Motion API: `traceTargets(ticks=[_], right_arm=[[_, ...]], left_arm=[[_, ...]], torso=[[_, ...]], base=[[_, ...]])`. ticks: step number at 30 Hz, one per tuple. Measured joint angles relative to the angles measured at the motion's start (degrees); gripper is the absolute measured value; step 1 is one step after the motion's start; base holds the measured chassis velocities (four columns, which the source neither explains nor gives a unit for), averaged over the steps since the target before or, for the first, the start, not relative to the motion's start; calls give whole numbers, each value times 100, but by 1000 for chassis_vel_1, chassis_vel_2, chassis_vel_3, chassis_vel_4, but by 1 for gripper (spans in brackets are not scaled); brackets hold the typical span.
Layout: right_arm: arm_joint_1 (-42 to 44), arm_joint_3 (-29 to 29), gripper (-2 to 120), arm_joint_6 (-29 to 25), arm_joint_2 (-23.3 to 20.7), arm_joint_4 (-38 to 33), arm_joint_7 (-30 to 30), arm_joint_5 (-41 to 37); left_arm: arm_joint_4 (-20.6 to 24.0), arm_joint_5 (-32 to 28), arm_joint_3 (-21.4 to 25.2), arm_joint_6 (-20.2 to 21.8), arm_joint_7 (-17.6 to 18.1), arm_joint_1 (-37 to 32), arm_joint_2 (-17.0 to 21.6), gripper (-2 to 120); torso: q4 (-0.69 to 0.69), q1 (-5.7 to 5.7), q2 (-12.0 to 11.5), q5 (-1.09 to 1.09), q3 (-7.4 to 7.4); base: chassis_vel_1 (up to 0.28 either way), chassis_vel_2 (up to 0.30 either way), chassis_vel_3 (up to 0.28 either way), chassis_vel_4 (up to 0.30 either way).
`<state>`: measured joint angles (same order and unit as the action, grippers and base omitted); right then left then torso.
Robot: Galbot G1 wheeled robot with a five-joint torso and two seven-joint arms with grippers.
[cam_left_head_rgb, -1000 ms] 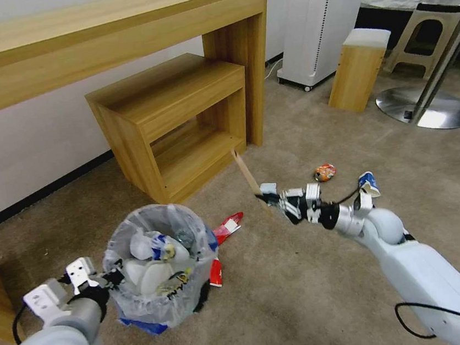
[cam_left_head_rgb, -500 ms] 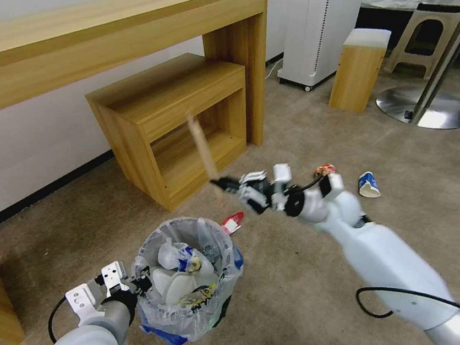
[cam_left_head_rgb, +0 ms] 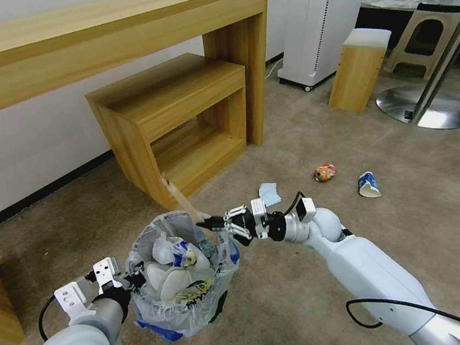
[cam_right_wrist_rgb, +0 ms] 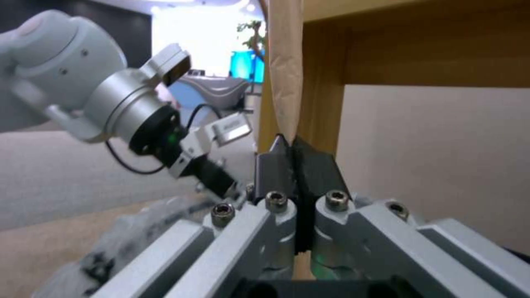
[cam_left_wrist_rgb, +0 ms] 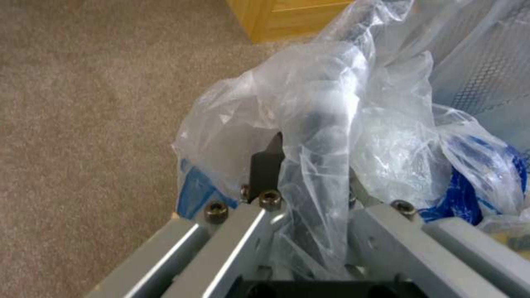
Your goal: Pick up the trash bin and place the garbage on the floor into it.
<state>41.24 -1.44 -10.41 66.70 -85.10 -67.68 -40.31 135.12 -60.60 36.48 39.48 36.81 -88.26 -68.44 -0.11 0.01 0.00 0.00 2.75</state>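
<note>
The trash bin (cam_left_head_rgb: 175, 311), black with a crinkly clear liner, is full of white litter and hangs by its rim from my left gripper (cam_left_head_rgb: 130, 276), which is shut on the rim and bag (cam_left_wrist_rgb: 331, 103). My right gripper (cam_left_head_rgb: 210, 228) is shut on the wooden stick (cam_left_head_rgb: 179, 196) and holds it tilted over the bin's far rim. In the right wrist view the stick (cam_right_wrist_rgb: 284, 62) rises from the closed pads (cam_right_wrist_rgb: 276, 163). On the beige floor (cam_left_head_rgb: 288, 298) lie a blue tissue (cam_left_head_rgb: 269, 193), a crushed orange can (cam_left_head_rgb: 324, 172) and a blue-white paper cup (cam_left_head_rgb: 369, 184).
A long wooden desk (cam_left_head_rgb: 115, 36) with a low shelf unit (cam_left_head_rgb: 174, 118) stands close behind the bin. Farther right are a white appliance (cam_left_head_rgb: 323, 18), a wood-grain bin (cam_left_head_rgb: 358, 69), a stool (cam_left_head_rgb: 425, 39) and a round metal stand base (cam_left_head_rgb: 427, 108).
My right arm has swung left, carrying the stick from out over the carpet to the bin's rim. The bin and left gripper shifted right. The blue tissue now shows; the red wrappers no longer do.
</note>
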Motion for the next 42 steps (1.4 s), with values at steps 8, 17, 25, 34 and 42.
traceTargets(ticks=[8, 17, 25, 34, 42], right_arm=[[62, 225, 30, 36, -153, -8, -217, 33], [312, 684, 60, 39, -470, -162, -175, 16], [944, 1160, 89, 60, -808, -838, 1308, -150], [1748, 1574, 100, 868, -1025, -1553, 4261, 540], [2005, 1520, 100, 1128, -807, -1500, 5122, 862]], left_arm=[[-30, -20, 87, 4, -1, 35, 11, 0], [-87, -100, 231, 9, 2, 97, 89, 0], [-108, -74, 492, 26, 47, 115, 107, 0], [-126, 384, 921, -104, 48, -66, 127, 0], [-56, 231, 1483, -108, 74, -171, 148, 0]], torso=[[0, 0, 0, 0, 0], [0, 0, 0, 1, 0], [-1, 0, 0, 1, 0], [0, 0, 0, 0, -1], [0, 0, 0, 0, -1]], base=[[0, 0, 0, 0], [0, 0, 0, 0], [0, 0, 0, 0], [0, 0, 0, 0], [0, 0, 0, 0]])
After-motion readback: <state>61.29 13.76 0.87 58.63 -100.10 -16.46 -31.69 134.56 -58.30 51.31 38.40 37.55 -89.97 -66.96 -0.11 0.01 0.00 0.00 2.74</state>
